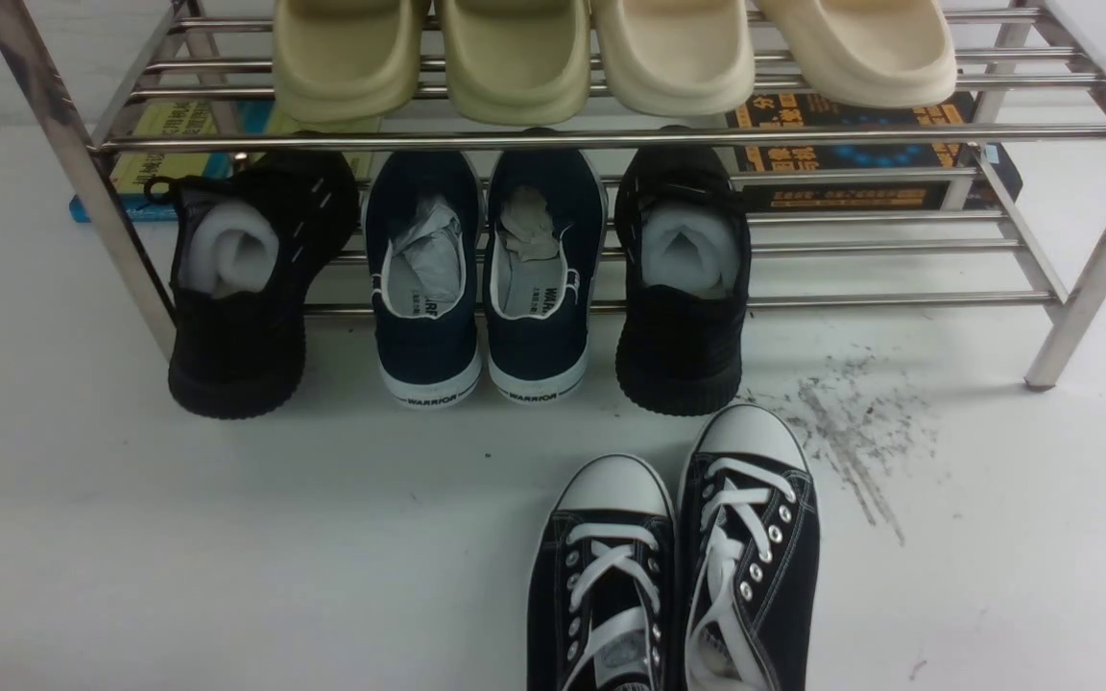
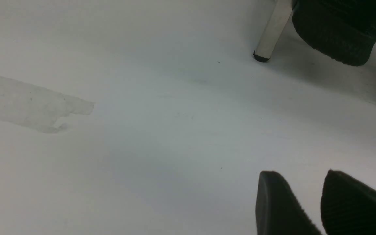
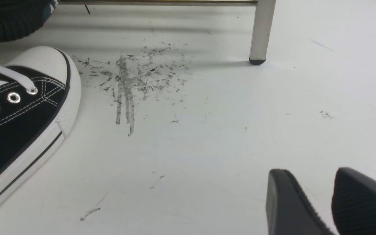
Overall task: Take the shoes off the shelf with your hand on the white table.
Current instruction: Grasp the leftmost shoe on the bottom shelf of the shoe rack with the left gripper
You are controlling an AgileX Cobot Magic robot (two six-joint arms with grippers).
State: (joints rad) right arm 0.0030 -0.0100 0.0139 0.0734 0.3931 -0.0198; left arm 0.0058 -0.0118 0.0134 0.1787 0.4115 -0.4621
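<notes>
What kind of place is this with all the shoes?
Probably a robot practice setup, not a real hallway: a steel shoe shelf stands on a white table, holding navy shoes and pale slippers.

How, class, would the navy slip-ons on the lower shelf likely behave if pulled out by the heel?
Probably light: the navy slip-ons look like thin canvas, which could buckle, though the paper stuffing should help hold shape. Their rubber soles likely grip rather than slide on the shelf bars.

Shoes (image 1: 524, 331) sit on the shelf's (image 1: 611, 139) lower tier between two sneakers (image 1: 236, 326); a laced pair (image 1: 611, 576) lies before them, on the counter (image 1: 227, 537).
</notes>
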